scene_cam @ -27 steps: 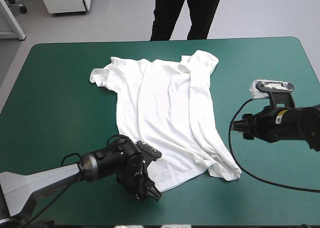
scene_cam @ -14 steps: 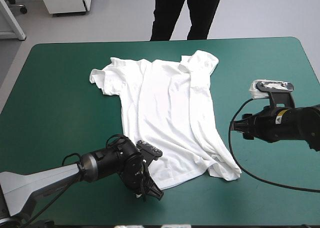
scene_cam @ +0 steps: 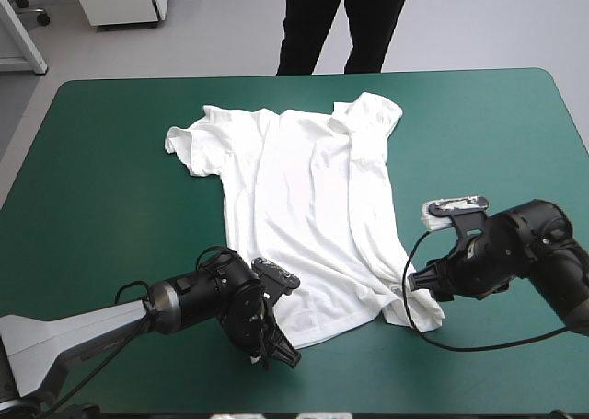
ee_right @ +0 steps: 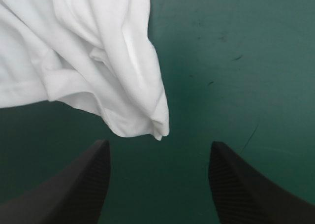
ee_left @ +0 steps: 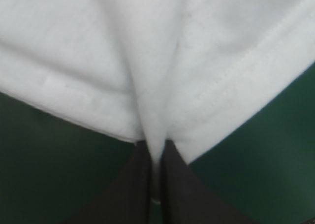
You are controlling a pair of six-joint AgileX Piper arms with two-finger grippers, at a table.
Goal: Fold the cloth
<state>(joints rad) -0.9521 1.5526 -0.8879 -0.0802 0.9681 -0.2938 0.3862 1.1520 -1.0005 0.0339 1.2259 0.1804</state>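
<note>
ON THE TABLE: We see the white T-shirt (scene_cam: 304, 207) spread across the middle of the table (scene_cam: 110, 161), collar end toward the far edge and hem toward the near one. One short sleeve (scene_cam: 189, 145) lies flat out from the T-shirt's left shoulder. The other is turned in over the chest, and from it a long rumpled fold (scene_cam: 373, 226) runs down the T-shirt's right side to the near-right corner of the hem, which lies bunched in several layers.

The left claw (scene_cam: 276, 350) sits at the T-shirt's near-left corner. Its black fingers (ee_left: 133, 184) are pressed together on a pinch of the hem, and in the left wrist view the cloth rises in a narrow ridge between them.

The right claw (scene_cam: 419, 281) is coming down toward the T-shirt's near-right corner, fingers standing apart. In the right wrist view the bunched corner (ee_right: 147, 120) points into the gap just ahead of them, with a strip of bare teal-green cover (ee_right: 236, 61) between cloth and fingertips. That claw does not touch the table. Bare cover surrounds the T-shirt on every side.
</note>
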